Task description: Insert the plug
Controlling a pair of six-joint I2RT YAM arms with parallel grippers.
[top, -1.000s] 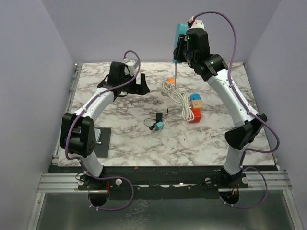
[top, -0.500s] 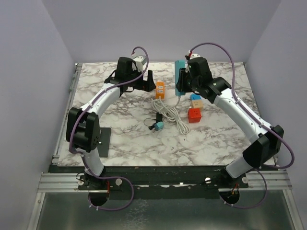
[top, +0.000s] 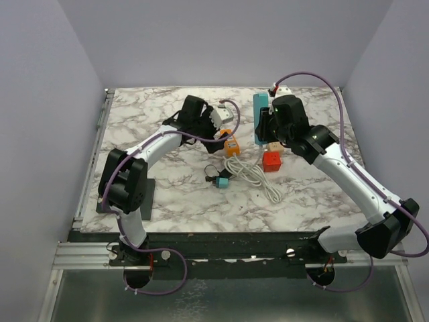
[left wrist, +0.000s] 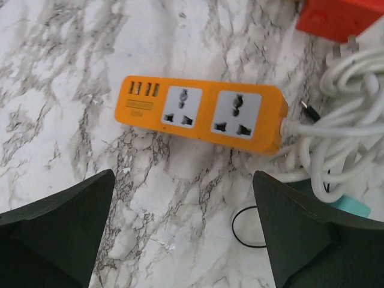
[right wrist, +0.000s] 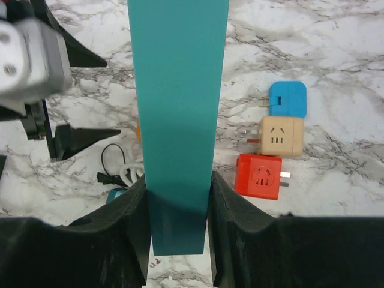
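An orange power strip [left wrist: 201,114] with two sockets and USB ports lies flat on the marble table; it also shows in the top view [top: 232,145]. My left gripper [left wrist: 183,240] is open and empty just above and near it, in the top view [top: 222,135] at the strip's left end. A white cable [left wrist: 342,114] runs from the strip's right end into a coil [top: 253,174]. My right gripper [right wrist: 178,222] is shut on an upright teal bar [right wrist: 178,108], held above the table right of the strip [top: 259,119].
Blue [right wrist: 288,99], tan [right wrist: 279,137] and red [right wrist: 259,175] cube adapters sit in a row right of the teal bar. A small teal plug [top: 223,180] with a thin black cable [left wrist: 247,228] lies near the coil. A black plate [top: 142,194] sits by the left arm.
My right gripper came down and nearer with the teal bar. My left gripper moved right to the orange strip. The strip and white coil shifted right and nearer.
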